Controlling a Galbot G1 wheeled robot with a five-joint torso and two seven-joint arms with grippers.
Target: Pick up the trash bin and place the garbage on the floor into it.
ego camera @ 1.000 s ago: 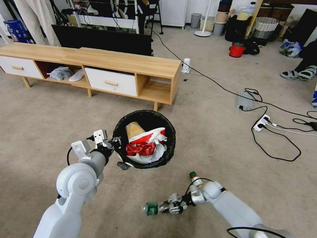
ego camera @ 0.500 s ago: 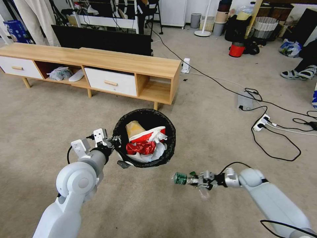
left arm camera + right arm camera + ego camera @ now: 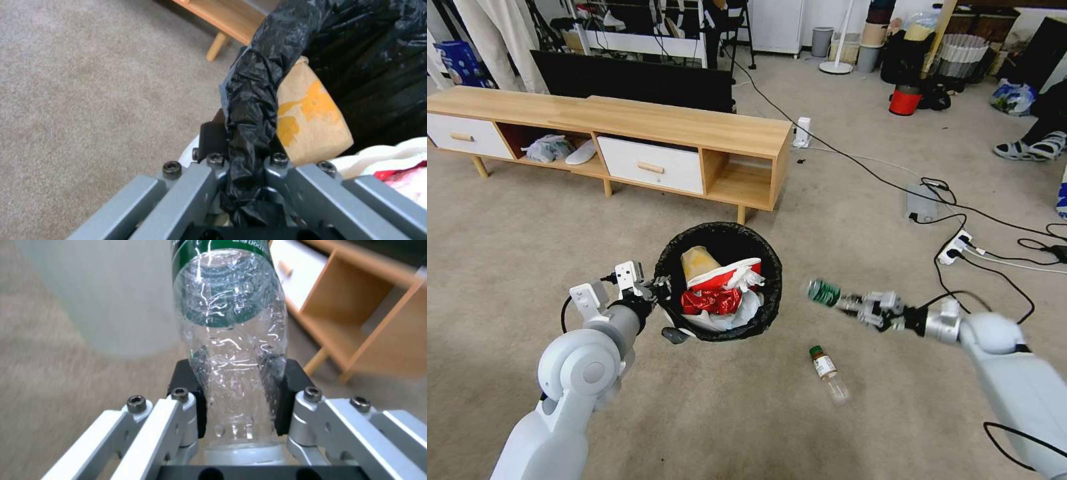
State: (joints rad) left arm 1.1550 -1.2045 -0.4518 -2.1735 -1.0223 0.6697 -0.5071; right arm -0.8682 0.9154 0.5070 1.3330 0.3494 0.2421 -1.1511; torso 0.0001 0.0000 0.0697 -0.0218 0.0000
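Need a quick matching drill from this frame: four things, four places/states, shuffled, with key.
Column 1
1. trash bin
2. held bottle
3. second bottle
4. paper cup

Column 2
A. lying on the floor
B. inside the bag, against the rim
C. clamped in the right end effector
D. gripped by its bagged rim in the left end effector

Pairs: 1-D, 2-C, 3-A, 4-B
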